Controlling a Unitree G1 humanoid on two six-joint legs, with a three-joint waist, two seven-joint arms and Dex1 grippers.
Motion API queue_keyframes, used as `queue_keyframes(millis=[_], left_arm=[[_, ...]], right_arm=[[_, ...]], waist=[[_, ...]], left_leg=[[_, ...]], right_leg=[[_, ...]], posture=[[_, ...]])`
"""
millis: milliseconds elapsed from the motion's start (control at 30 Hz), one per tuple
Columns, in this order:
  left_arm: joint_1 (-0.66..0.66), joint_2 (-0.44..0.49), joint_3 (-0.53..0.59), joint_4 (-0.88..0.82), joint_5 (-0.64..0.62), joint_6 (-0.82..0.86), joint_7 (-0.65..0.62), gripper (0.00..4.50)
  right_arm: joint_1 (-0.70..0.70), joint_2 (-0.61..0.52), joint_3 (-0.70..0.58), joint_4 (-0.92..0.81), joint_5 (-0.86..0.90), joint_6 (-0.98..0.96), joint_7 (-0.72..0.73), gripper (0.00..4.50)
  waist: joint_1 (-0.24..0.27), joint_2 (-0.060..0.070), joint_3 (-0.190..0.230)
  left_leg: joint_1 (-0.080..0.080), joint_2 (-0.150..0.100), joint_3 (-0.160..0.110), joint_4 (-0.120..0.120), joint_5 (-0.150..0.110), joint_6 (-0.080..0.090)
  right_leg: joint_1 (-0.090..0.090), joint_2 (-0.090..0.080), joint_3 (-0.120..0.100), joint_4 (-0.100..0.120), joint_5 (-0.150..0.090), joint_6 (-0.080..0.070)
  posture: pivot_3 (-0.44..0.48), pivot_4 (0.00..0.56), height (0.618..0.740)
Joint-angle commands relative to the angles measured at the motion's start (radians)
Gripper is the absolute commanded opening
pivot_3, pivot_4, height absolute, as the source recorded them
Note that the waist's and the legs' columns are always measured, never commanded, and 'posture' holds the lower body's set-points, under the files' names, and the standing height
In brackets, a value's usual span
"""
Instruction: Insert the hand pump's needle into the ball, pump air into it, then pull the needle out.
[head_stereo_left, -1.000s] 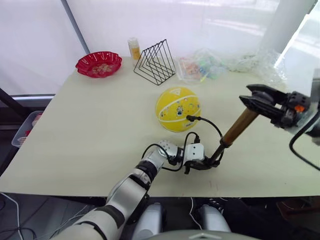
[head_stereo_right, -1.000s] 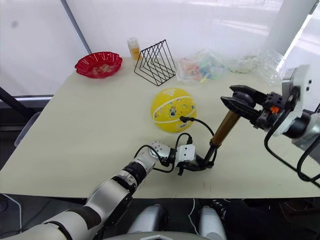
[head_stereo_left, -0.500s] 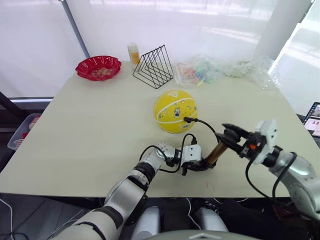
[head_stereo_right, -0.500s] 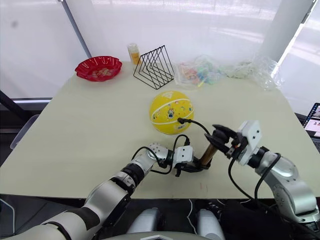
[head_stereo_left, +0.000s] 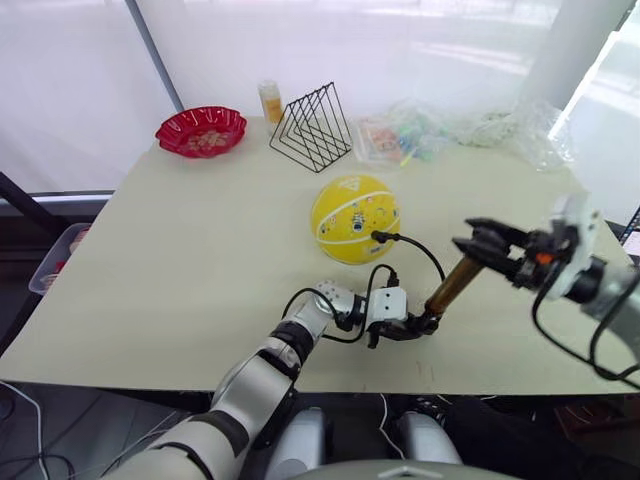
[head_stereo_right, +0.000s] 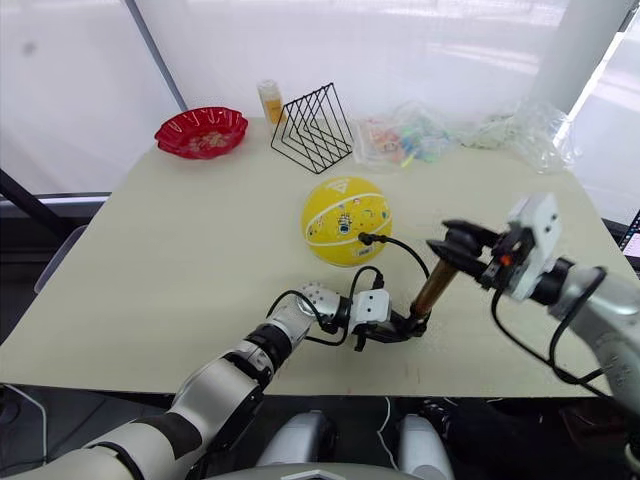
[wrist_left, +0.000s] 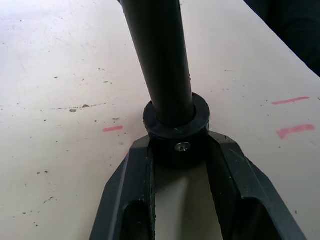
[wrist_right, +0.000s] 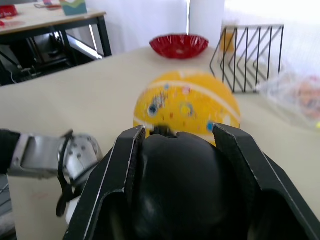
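Since 0.5 s earlier, we saw the right gripper (head_stereo_right: 462, 248) rise again, drawing the knob handle (wrist_right: 177, 187) up. Our left gripper (head_stereo_left: 408, 328) pinched the hand pump (head_stereo_left: 447, 290) at its black base on the table (head_stereo_left: 180, 260). Its hose (head_stereo_left: 415, 246) reached the ball (head_stereo_left: 355, 217), where the needle sat too small to judge, and the right fingers (wrist_right: 125, 165) clamped the knob.

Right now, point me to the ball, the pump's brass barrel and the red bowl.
ball (head_stereo_left: 354, 217), left eye view, centre of its yellow face.
hand pump (head_stereo_left: 450, 285), left eye view, middle of the brass barrel.
red bowl (head_stereo_left: 201, 130), left eye view, its scalloped rim.
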Motion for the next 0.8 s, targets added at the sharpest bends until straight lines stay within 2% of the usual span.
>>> queue_keyframes(millis=[33, 167, 300, 433, 533, 667, 800], left_arm=[[0.067, 0.051, -0.082, 0.107, 0.103, 0.051, -0.03, 1.0], [0.066, 0.05, -0.082, 0.109, 0.104, 0.051, -0.028, 1.0], [0.065, 0.051, -0.083, 0.111, 0.107, 0.05, -0.021, 1.0], [0.064, 0.053, -0.082, 0.111, 0.106, 0.05, -0.019, 1.0], [0.066, 0.055, -0.083, 0.11, 0.107, 0.049, -0.016, 1.0], [0.071, 0.055, -0.084, 0.107, 0.104, 0.047, -0.015, 1.0], [0.073, 0.053, -0.083, 0.106, 0.102, 0.048, -0.012, 1.0]], right_arm=[[-0.084, -0.091, -0.196, -0.029, 0.082, 0.019, -0.024, 1.63], [-0.12, -0.117, -0.226, -0.027, 0.126, 0.046, -0.052, 1.63], [-0.103, -0.133, -0.199, -0.045, 0.085, 0.069, -0.065, 1.63], [0.014, -0.052, -0.083, -0.07, 0.0, 0.04, -0.067, 1.63], [0.12, 0.018, 0.047, -0.044, -0.133, -0.029, -0.054, 1.63], [0.181, 0.115, 0.167, 0.022, -0.255, -0.119, -0.061, 1.63], [0.245, 0.214, 0.3, 0.108, -0.383, -0.221, -0.053, 1.63]], waist=[[0.0, 0.0, 0.0], [-0.001, 0.0, 0.001], [-0.001, 0.001, 0.001], [-0.001, -0.005, -0.003], [-0.004, -0.01, -0.007], [-0.007, -0.013, -0.009], [-0.007, -0.015, -0.015]], left_leg=[[-0.002, 0.0, -0.001, 0.001, 0.0, 0.0], [-0.005, 0.0, -0.004, 0.002, 0.0, 0.0], [-0.005, -0.001, -0.005, 0.003, 0.0, 0.0], [-0.005, 0.0, -0.006, 0.002, 0.0, 0.0], [-0.002, 0.0, -0.006, 0.002, 0.0, 0.0], [0.007, 0.0, -0.006, 0.0, 0.0, 0.0], [0.009, 0.001, -0.007, -0.001, 0.0, 0.0]], right_leg=[[-0.001, 0.0, 0.0, 0.0, 0.001, 0.001], [-0.002, 0.0, -0.001, 0.0, 0.001, 0.002], [-0.002, 0.0, -0.002, 0.0, 0.001, 0.002], [-0.002, 0.0, -0.003, 0.0, 0.001, 0.002], [0.0, 0.0, -0.002, 0.0, 0.001, 0.002], [0.007, 0.0, -0.002, 0.0, -0.001, -0.001], [0.008, 0.001, -0.002, 0.001, -0.002, -0.003]], posture=[[0.0, 0.15, 0.737], [0.0, 0.15, 0.737], [0.0, 0.15, 0.737], [0.0, 0.15, 0.737], [0.0, 0.15, 0.737], [0.0, 0.15, 0.737], [0.0, 0.15, 0.737]])
